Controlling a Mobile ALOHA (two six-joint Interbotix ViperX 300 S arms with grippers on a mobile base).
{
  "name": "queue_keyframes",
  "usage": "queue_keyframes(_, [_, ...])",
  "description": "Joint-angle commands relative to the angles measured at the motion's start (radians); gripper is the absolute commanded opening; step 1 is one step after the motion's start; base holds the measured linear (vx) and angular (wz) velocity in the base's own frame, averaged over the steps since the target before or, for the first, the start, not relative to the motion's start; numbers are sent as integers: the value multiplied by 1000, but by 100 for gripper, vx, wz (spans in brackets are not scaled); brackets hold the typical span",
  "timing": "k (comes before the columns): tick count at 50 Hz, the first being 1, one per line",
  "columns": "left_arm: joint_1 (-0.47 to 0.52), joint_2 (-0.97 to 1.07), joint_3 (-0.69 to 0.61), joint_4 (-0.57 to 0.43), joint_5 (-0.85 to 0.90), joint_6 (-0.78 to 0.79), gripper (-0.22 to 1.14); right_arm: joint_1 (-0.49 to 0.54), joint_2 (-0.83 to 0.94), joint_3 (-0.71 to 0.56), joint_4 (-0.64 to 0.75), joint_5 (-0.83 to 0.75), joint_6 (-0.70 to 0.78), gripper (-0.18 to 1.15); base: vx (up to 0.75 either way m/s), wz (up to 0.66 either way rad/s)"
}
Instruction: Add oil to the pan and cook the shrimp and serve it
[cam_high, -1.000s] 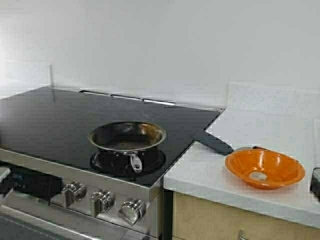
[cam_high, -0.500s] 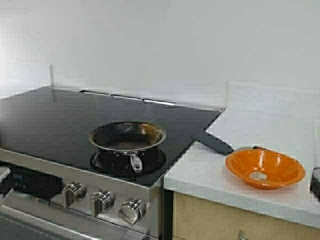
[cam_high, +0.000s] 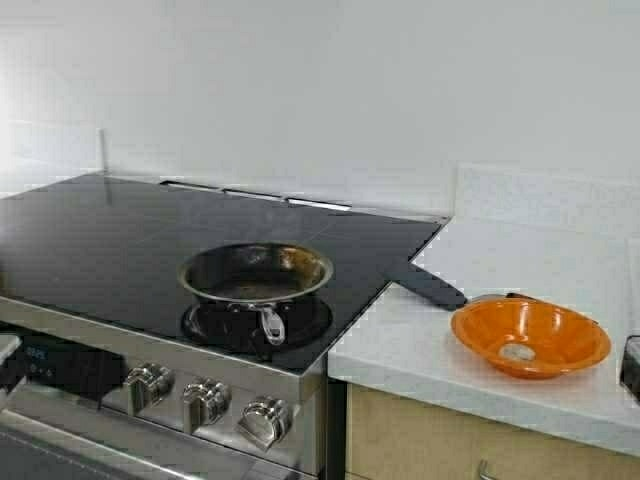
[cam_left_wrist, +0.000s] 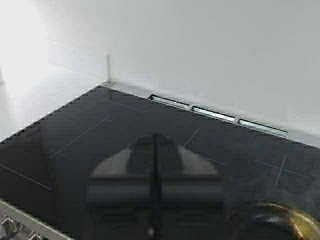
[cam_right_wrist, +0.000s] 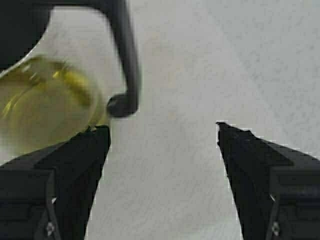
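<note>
Pan (cam_high: 256, 273): sitting on the black glass cooktop (cam_high: 120, 240), toward its front edge, with its short steel handle pointing at the control knobs (cam_high: 205, 402); its dark inside is showing nothing in it.
Shrimp (cam_high: 517, 352): lying as one pale piece in the bottom of the orange bowl (cam_high: 530, 337), which is resting on the white counter (cam_high: 500, 270) off the cooktop's right side.
Black handle (cam_high: 430, 286): lying across the cooktop's right edge onto the counter, its far end running behind the orange bowl.
Oil (cam_right_wrist: 37, 100): showing yellow-green through the clear dispenser, standing on the white counter; the dispenser's black handle (cam_right_wrist: 125, 60) is curving down beside it.
Right gripper (cam_right_wrist: 162, 132): hovering over the counter with its jaws spread wide and gripping nothing, one finger just beside the dispenser's glass.
Left gripper (cam_left_wrist: 155, 170): hanging above the cooktop, jaws pressed together and holding nothing, with the pan's rim near it.
</note>
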Motion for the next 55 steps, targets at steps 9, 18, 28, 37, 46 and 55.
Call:
queue_keyframes(9, [-2,21,-12,2,-8,-5,3,-2,-183,92,-6,143,-34,96,0,0])
queue_keyframes(18, [-2,49,-25,2,-5,-6,3,-2,-307,161,-8,184,-54,93,0,0])
queue_keyframes(28, [-2,67,-28,0,0,-38,3,6,-502,204,-11,258,-115,44,0,0])
queue_keyframes(37, [-2,67,-32,0,6,-71,3,57,-683,210,-14,407,-129,4,0,0])
queue_keyframes(46, [-2,66,-44,0,31,-72,3,189,-833,187,-101,548,-169,5,0,0])
queue_keyframes(55, [-2,61,-44,0,35,-74,3,345,-911,123,-235,784,-187,5,0,0])
